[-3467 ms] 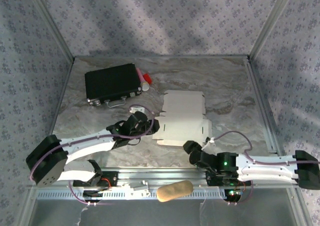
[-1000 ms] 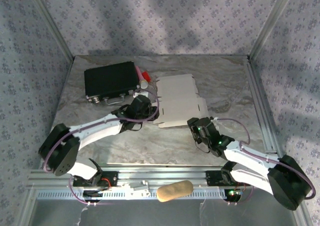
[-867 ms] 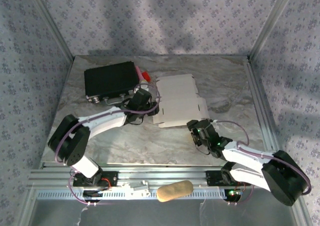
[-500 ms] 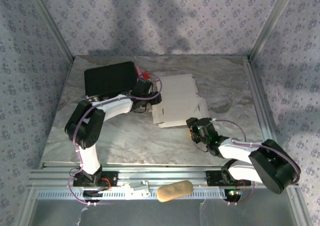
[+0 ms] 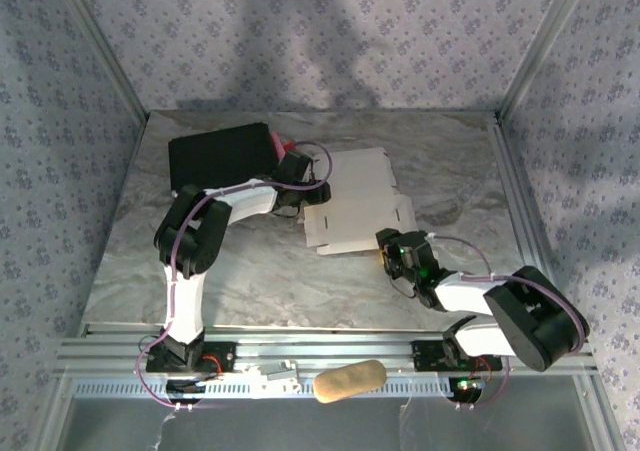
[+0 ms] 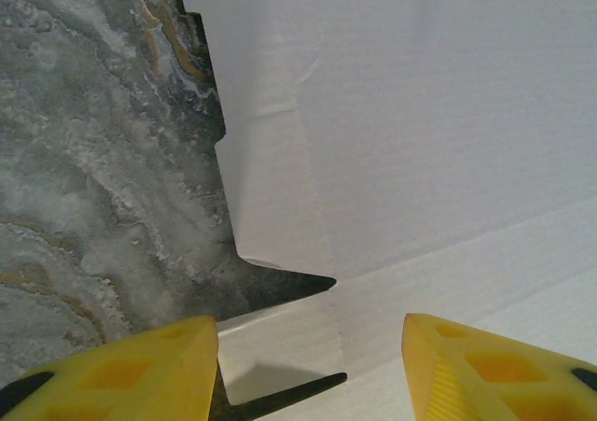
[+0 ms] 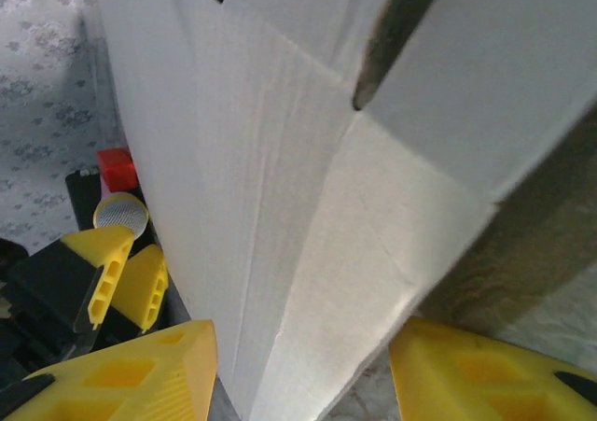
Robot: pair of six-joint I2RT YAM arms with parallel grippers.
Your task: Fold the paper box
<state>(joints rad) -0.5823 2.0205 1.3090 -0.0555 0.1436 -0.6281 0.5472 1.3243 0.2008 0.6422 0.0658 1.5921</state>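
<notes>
The paper box [image 5: 355, 203] is a flat white die-cut sheet lying mid-table, with flaps and slits along its edges. My left gripper [image 5: 306, 187] sits at the sheet's left edge, beside the black case. In the left wrist view its yellow fingers [image 6: 121, 370] stand apart on either side of a small side flap [image 6: 280, 337], and the gripper [image 6: 308, 374] is open. My right gripper [image 5: 388, 252] is at the sheet's near right corner. In the right wrist view it [image 7: 303, 379] is open and straddles a creased, raised panel [image 7: 308, 216] of the paper box.
A black hard case [image 5: 220, 156] lies at the back left, with a red and pink item [image 5: 283, 149] against its right side. A tan oblong object [image 5: 350, 379] rests on the front rail. Metal frame walls bound the marbled table [image 5: 450, 171].
The left arm has stretched farther back, bringing its gripper up along the sheet's left edge next to the case. The right gripper moved well back along with the sheet.
</notes>
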